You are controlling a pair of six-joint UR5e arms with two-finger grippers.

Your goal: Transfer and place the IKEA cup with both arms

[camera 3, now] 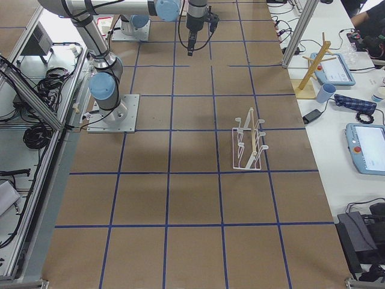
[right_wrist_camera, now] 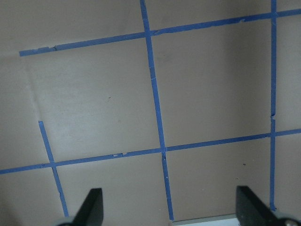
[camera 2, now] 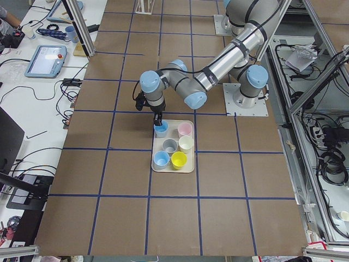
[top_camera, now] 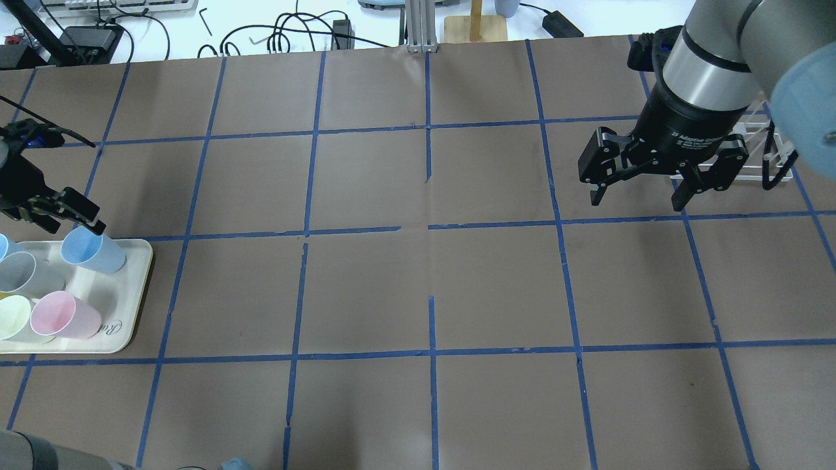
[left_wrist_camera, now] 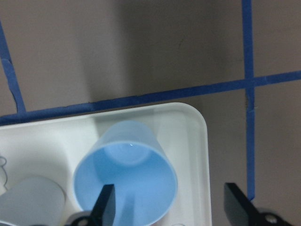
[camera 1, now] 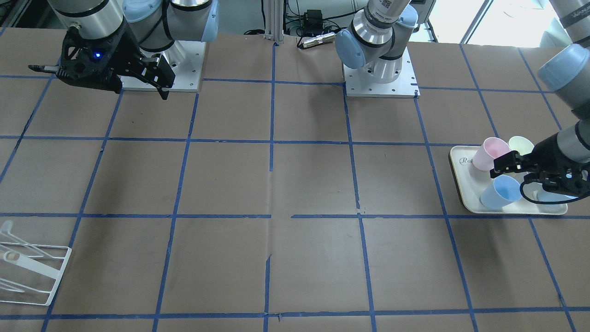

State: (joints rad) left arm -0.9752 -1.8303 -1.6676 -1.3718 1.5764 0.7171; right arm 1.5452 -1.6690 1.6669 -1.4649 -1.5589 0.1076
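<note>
The pale blue IKEA cup (top_camera: 95,253) stands upright in the far corner of a cream tray (top_camera: 130,307) at the table's left end. It also shows in the front view (camera 1: 500,192) and the left wrist view (left_wrist_camera: 127,174). My left gripper (top_camera: 65,219) is open just above the cup. In the left wrist view (left_wrist_camera: 169,197) one finger is over the cup's mouth and the other is outside its wall, past the tray rim (left_wrist_camera: 193,136). A twin blue cup (camera 2: 161,159) stands on the same tray. My right gripper (top_camera: 637,199) is open and empty, hovering over the table's right side.
The tray also holds a grey cup (top_camera: 19,274), a pink cup (top_camera: 62,314), a pale green cup (top_camera: 13,318) and a yellow cup (camera 2: 179,160). A white wire rack (top_camera: 764,150) stands at the far right, behind the right gripper.
</note>
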